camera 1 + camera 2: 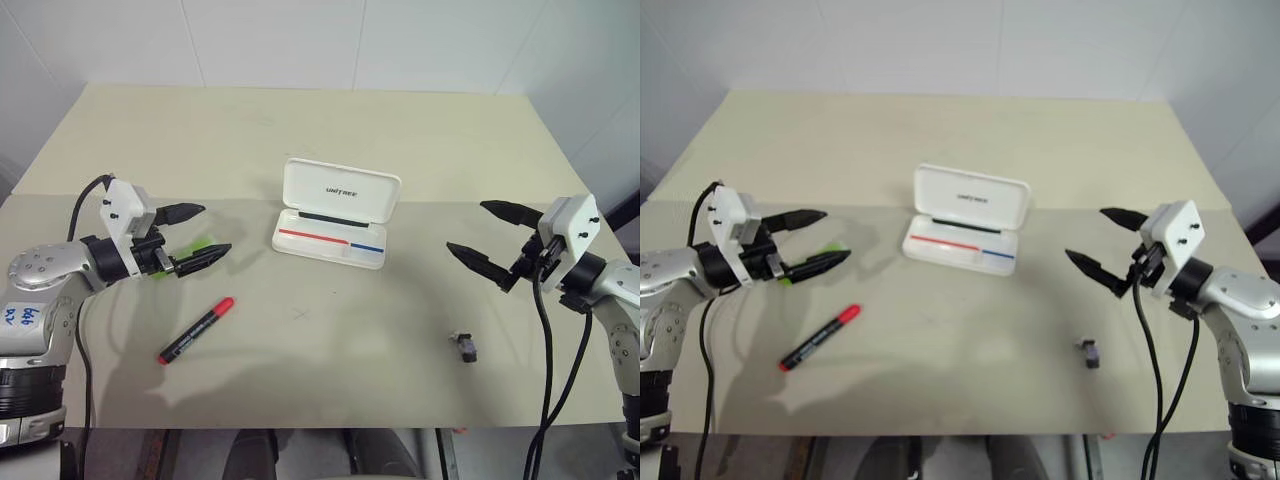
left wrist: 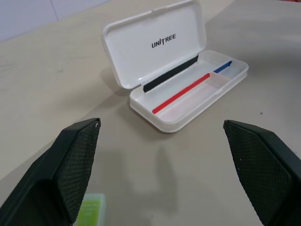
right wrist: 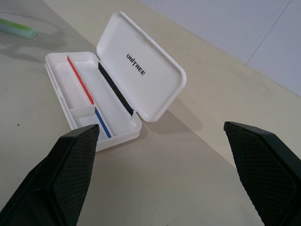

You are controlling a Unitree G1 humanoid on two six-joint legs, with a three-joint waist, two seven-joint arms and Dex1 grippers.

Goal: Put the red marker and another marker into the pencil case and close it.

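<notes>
— Since both the left gripper (image 1: 197, 232) and right gripper (image 1: 483, 236) hang spread wide and empty, where will you take the slim black marker with red cap (image 1: 196, 331)?

— At mid-barrel; expect it light, stiff and slick. It lies on the table, near the open white plastic pencil case (image 1: 334, 213).

— Obstacles?

— The light green translucent marker (image 1: 205, 243) lies under your left fingers; a small dark grey object (image 1: 466, 345) sits well apart.

A beige table (image 1: 300, 130) stands against a white tiled wall (image 1: 350, 40). A small dark grey object (image 1: 466, 345) lies near its front edge.
</notes>
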